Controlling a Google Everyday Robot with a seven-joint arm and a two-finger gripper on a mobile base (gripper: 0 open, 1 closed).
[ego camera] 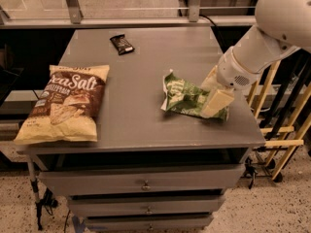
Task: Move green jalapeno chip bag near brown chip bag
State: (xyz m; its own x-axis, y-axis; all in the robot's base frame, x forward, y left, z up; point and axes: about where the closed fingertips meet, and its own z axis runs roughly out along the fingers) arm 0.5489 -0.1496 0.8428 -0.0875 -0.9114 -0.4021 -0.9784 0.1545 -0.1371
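The green jalapeno chip bag (187,97) lies crumpled on the right part of the grey table top (141,76). The brown chip bag (68,103), with white "Sea Salt" lettering, lies flat at the table's front left, well apart from the green bag. My gripper (214,92) hangs from the white arm (262,38) at the right. It is down at the green bag's right end. Its two cream fingers (217,103) stand apart, one on the near side of the bag and one on the far side. The bag rests on the table.
A small black wrapped bar (122,44) lies at the back middle of the table. The table has drawers (146,183) below its front edge. Wooden rails (286,130) stand to the right of the table. A glass partition runs along the back.
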